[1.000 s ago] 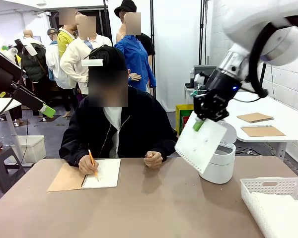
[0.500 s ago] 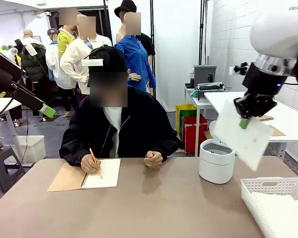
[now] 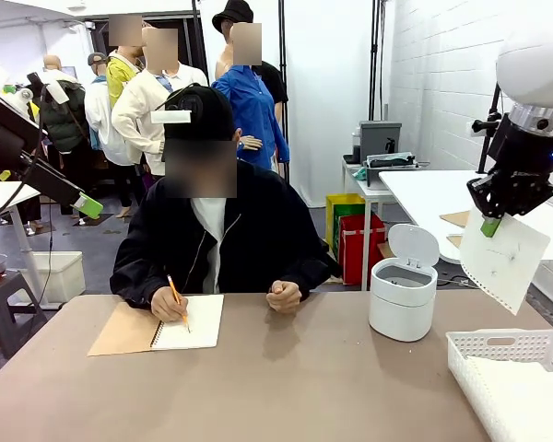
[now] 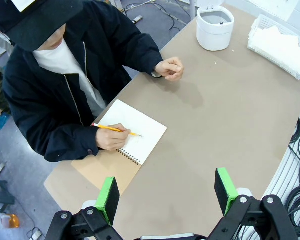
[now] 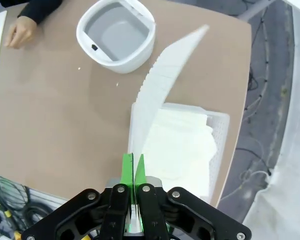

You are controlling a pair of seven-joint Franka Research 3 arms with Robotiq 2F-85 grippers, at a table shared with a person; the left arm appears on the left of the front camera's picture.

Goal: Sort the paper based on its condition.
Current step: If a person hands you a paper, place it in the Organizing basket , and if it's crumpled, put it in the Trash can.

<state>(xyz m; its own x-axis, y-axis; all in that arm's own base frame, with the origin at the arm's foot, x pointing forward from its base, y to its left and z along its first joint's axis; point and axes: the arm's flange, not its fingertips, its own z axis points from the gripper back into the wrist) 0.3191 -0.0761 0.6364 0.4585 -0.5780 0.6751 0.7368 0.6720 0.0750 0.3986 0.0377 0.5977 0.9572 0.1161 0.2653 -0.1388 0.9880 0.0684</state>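
The right gripper [image 3: 491, 221] is clamped fully shut on the top edge of one sheet of paper [image 3: 505, 260], which hangs free below its fingertips, clear of the table. Under the gripper and slightly ahead lies the white basket [image 5: 219, 131] with stacked paper [image 5: 176, 147] in it. The open-lidded bin [image 5: 116, 36] stands further ahead and off to one side. The sheet looks flat with a few faint marks, though its condition is hard to judge here.

The basket looks like the target. To place it well, centre over the stack, lower until the sheet's free edge touches, then release, so that it cannot drift out.

The left gripper [image 4: 167, 192] is spread wide and empty, with the table below it.
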